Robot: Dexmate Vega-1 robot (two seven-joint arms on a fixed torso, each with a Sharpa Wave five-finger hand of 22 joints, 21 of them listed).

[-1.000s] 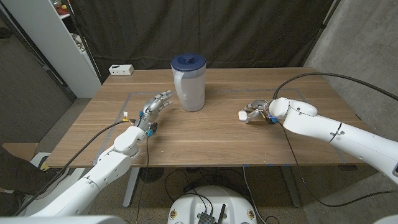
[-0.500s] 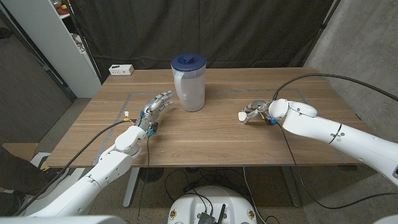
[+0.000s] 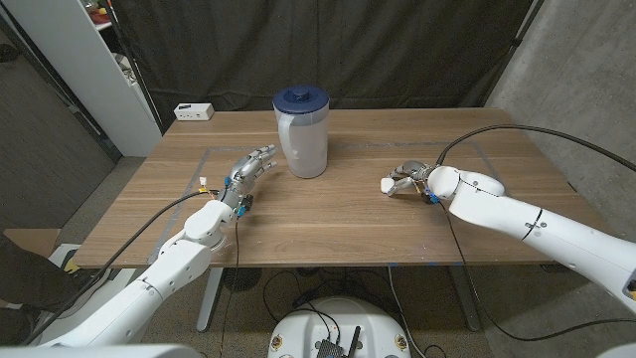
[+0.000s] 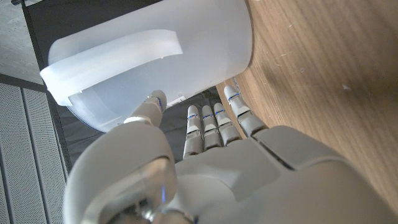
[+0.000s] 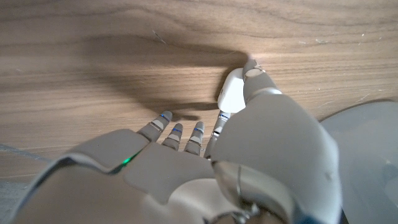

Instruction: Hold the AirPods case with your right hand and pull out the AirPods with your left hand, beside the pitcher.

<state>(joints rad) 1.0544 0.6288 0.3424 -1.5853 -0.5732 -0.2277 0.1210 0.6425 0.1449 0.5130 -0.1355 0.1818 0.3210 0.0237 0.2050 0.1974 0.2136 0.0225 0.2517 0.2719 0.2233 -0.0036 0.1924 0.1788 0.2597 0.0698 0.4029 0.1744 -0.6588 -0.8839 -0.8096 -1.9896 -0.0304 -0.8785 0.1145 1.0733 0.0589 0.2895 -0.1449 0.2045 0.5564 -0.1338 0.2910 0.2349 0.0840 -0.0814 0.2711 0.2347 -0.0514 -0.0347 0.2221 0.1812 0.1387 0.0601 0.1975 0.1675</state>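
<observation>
The small white AirPods case lies on the wooden table, right of the translucent pitcher with its blue lid. My right hand reaches it from the right. In the right wrist view the thumb presses on the case and a fingertip touches its other side, while the other fingers stay extended. My left hand hovers just left of the pitcher, fingers straight and apart, holding nothing. The left wrist view shows the left hand pointing at the pitcher's wall. The case lid looks closed.
A small white box sits at the table's back left corner. A white shelf unit stands beyond the left edge. A black cable arcs over the right side of the table. A faint taped rectangle marks the tabletop.
My right arm has shifted a little toward the front and the hand has closed in on the case, which stays about where it was. The left hand has not moved.
</observation>
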